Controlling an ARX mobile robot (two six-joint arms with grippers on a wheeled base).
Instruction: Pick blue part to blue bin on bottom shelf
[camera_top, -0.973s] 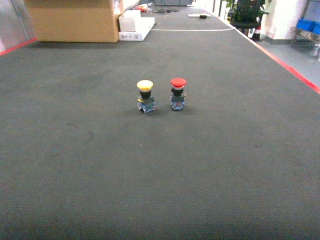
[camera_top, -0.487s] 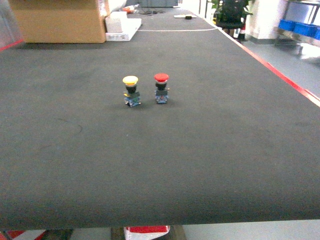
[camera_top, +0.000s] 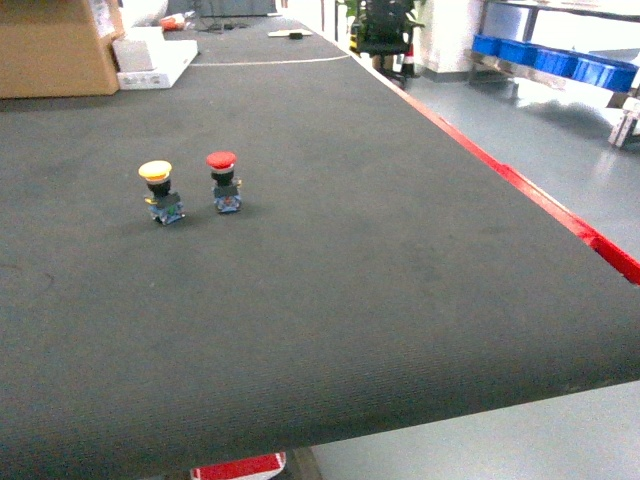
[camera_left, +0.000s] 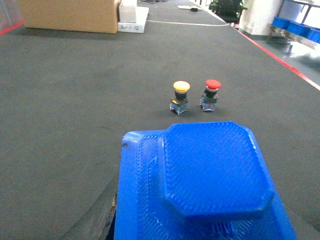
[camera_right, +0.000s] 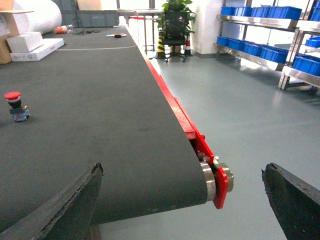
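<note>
The small dark-blue blocky plastic part (camera_left: 200, 185) is filling the lower half of the left wrist view, pressed up close under that camera, which is what one would expect of a piece being carried in the left gripper (camera_left: 165, 220); the fingers themselves are barely showing, only a dark edge at the part's lower left (camera_left: 102, 220), so the grip reads as closed on the part rather than being plainly seen. The right gripper (camera_right: 180, 210) is hanging free over the end of the dark ribbed conveyor-belt surface (camera_top: 380, 300), its two black fingers (camera_right: 65, 205) standing wide apart at either side of the view with nothing between them, probably kept clear because this arm has no share in the carry. On the surface the yellow-capped push-button (camera_top: 160, 190) and the red-capped push-button (camera_top: 224, 180) are standing upright just beside each other, apart from the part and untouched, as they are not the things asked for. Bright-blue plastic crates (camera_right: 260, 50) are sitting on steel racks well off to the right across the grey floor (camera_right: 250, 110); which of them is the target bin, and the bottom shelf, cannot be told from here. The pick looks done and the carrying stage is under way, with the deposit not yet made.
</note>
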